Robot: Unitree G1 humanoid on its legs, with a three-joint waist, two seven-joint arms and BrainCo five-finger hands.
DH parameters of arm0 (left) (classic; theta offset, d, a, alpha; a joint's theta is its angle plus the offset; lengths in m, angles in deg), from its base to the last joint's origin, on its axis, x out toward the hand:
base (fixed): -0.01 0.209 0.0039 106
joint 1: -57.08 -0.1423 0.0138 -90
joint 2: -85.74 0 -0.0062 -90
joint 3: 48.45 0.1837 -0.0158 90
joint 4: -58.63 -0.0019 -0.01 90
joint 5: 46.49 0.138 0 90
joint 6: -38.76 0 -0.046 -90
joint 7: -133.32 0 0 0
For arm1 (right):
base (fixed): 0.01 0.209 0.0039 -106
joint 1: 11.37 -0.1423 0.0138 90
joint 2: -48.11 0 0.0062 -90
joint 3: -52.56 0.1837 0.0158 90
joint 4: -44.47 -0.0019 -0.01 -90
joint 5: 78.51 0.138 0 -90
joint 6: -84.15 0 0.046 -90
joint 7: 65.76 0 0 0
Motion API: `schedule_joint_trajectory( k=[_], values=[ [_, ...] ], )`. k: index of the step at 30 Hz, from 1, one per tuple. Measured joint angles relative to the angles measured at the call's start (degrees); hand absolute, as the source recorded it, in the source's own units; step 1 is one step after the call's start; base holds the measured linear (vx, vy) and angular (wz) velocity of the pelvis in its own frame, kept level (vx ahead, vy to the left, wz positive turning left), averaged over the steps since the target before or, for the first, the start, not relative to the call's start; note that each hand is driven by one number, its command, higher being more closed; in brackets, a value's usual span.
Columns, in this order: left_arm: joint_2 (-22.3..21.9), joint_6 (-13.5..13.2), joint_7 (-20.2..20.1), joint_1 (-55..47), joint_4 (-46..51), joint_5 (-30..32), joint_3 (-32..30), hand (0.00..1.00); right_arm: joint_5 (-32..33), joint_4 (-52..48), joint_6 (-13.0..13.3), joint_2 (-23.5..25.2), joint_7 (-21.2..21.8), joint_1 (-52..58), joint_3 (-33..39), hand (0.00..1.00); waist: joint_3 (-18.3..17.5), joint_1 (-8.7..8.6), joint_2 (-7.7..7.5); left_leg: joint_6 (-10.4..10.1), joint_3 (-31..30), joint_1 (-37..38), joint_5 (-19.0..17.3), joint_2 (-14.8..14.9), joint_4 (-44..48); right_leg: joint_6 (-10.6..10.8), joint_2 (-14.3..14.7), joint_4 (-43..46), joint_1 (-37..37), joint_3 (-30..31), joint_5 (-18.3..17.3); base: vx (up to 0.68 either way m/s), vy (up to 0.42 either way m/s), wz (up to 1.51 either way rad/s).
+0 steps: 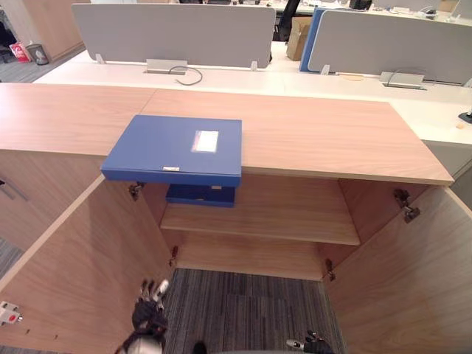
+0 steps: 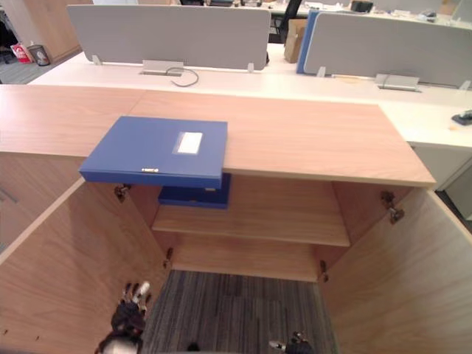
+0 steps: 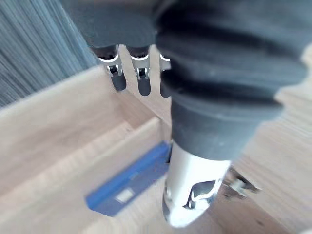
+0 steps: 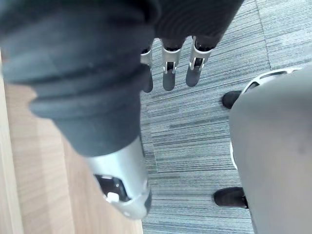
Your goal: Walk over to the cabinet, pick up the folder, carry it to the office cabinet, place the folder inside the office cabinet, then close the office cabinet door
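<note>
A blue folder (image 1: 173, 147) with a white label lies flat on the wooden cabinet top (image 1: 332, 133), its front edge jutting out over the open compartment. A second blue folder (image 1: 200, 195) rests on the shelf (image 1: 280, 214) just beneath it. Both cabinet doors stand wide open, the left door (image 1: 81, 265) and the right door (image 1: 413, 280). My left hand (image 1: 150, 313) hangs low beside the left door, fingers (image 3: 141, 78) straight and holding nothing; a blue folder (image 3: 129, 180) shows past it. My right hand (image 1: 313, 344) hangs low over the carpet, fingers (image 4: 168, 73) straight and empty.
Behind the cabinet run white desks with grey divider screens (image 1: 173, 33) and a cardboard box (image 1: 298, 37). Grey striped carpet (image 1: 243, 310) lies between the two open doors. A lower compartment sits under the shelf.
</note>
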Motion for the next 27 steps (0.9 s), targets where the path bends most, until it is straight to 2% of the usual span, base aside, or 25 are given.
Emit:
schedule_joint_trajectory(
  k=[2, 4, 7, 9, 10, 13, 14, 16, 17, 19, 21, 24, 27],
  values=[
    [0.0, -0.7, 2.2, -0.5, 6.4, 2.0, 0.1, 0.0, 0.1, 0.0, -0.2, 0.0, 0.0, 0.0, -1.1, 0.0, -0.2, 0.46, -0.02, 0.0, -0.5, 0.0, 0.0, -0.1, 0.0, 0.1, 0.0, -0.2, 0.3, -0.2, 0.2, 0.06, -0.003, 0.05],
    [0.0, -0.7, 4.3, -1.6, 15.1, 7.3, 0.5, 0.0, 0.0, 0.0, -0.3, 0.0, -0.1, 0.0, -2.1, 0.0, -0.4, 0.91, -0.06, 0.0, -0.8, 0.0, 0.0, -0.1, 0.0, 0.0, 0.1, -0.5, 0.6, -0.3, 0.2, 0.04, -0.009, 0.04],
    [0.1, -0.8, 6.4, -1.3, 23.2, 16.2, 0.4, 0.0, 0.1, 0.1, -0.5, 0.1, -0.1, 0.0, -2.2, 0.0, -0.5, 1.28, 0.15, 0.0, -1.4, 0.2, 0.0, -0.1, 0.0, -0.1, 0.2, -0.8, 1.3, -0.7, 0.2, 0.02, -0.008, 0.11],
    [-0.9, -0.9, 10.7, -1.0, 30.3, 28.1, -0.2, 0.0, 0.2, 0.6, -0.4, 0.0, 0.0, 0.0, -3.4, 0.0, -1.3, 1.3, 0.08, 0.0, -1.9, 0.2, 0.0, 0.1, 0.0, -0.1, 0.3, -0.5, 1.3, -0.7, 0.2, -0.02, 0.005, 0.06],
    [-1.3, -1.0, 11.7, -0.8, 32.1, 30.8, -0.4, 0.0, 0.2, 0.7, -0.4, 0.0, 0.0, 0.0, -3.7, 0.0, -1.5, 1.34, 0.03, 0.0, -2.0, 0.2, 0.0, 0.1, 0.0, -0.1, 0.3, -0.4, 1.3, -0.7, 0.2, -0.04, 0.016, 0.03],
    [-2.5, -0.7, 17.4, 1.3, 38.5, 46.3, -1.8, 0.0, 0.2, 0.8, -0.4, 0.5, 0.0, 0.0, -3.7, 0.0, -1.8, 1.72, 0.15, 0.0, -2.1, 0.2, 0.0, 0.6, 0.0, 0.0, 0.4, 0.3, 0.9, -0.3, 0.2, -0.06, 0.012, -0.03],
    [-2.9, -0.2, 19.9, 2.1, 39.9, 52.5, -2.8, 0.0, 0.2, 0.7, -0.4, 0.7, 0.0, 0.0, -3.7, 0.0, -1.9, 1.73, 0.13, -0.1, -2.1, 0.1, 0.0, 0.7, 0.0, 0.0, 0.4, 0.5, 0.7, -0.1, 0.2, -0.09, 0.009, -0.07],
    [-3.7, 0.7, 22.9, 3.8, 41.3, 58.9, -4.5, 0.0, 0.2, 0.8, -0.3, 0.8, -0.1, 0.2, -3.8, 0.0, -2.3, 1.72, 0.15, -0.3, -2.0, 0.1, 0.0, 0.8, -0.1, 0.0, 0.4, 0.8, 0.4, 0.1, 0.2, -0.1, 0.015, -0.04],
    [-3.8, 1.0, 23.9, 4.4, 41.5, 60.4, -5.0, 0.0, 0.2, 0.8, -0.3, 0.8, -0.1, 0.2, -3.8, 0.0, -2.5, 1.72, 0.13, -0.4, -2.0, 0.1, 0.0, 0.8, -0.2, 0.0, 0.4, 0.9, 0.3, 0.2, 0.2, -0.1, 0.017, -0.05],
    [-3.9, 2.7, 29.7, 6.8, 42.8, 67.3, -6.1, 0.0, 0.2, 0.8, -0.3, 1.1, -0.2, 0.4, -3.7, 0.0, -2.9, 1.65, -0.02, -0.5, -1.6, 0.1, 0.1, 0.9, -0.2, 0.0, 0.6, 1.0, -0.1, 0.9, 0.2, -0.07, 0.014, -0.1],
    [-3.8, 3.7, 31.9, 8.2, 44.3, 71.8, -6.1, 0.0, 0.2, 0.7, -0.2, 1.1, -0.2, 0.6, -3.7, 0.0, -3.2, 1.63, -0.27, -0.5, -1.1, 0.2, 0.1, 1.0, -0.2, 0.0, 0.8, 0.9, -0.3, 1.5, 0.2, -0.04, 0.012, -0.13],
    [-2.0, 4.8, 33.1, 11.6, 44.7, 78.7, -4.2, 0.0, 0.1, 0.8, 0.1, 1.2, -0.2, 0.7, -3.7, 0.0, -3.4, 1.55, -0.63, -0.4, -0.8, 0.2, 0.4, 1.3, 0.0, -0.2, 1.1, 0.5, -0.3, 1.7, 0.4, -0.01, -0.004, -0.07],
    [1.9, 6.2, 33.1, 16.8, 42.6, 86.4, -1.8, 0.0, 0.1, 0.7, 0.1, 1.2, 0.0, 0.7, -3.8, 0.0, -3.6, 1.36, -0.84, -0.4, -0.2, 0.0, 0.4, 1.8, 0.0, -0.2, 1.6, 0.4, -1.0, 2.7, 0.6, 0.0, -0.009, -0.12]
  ],
)
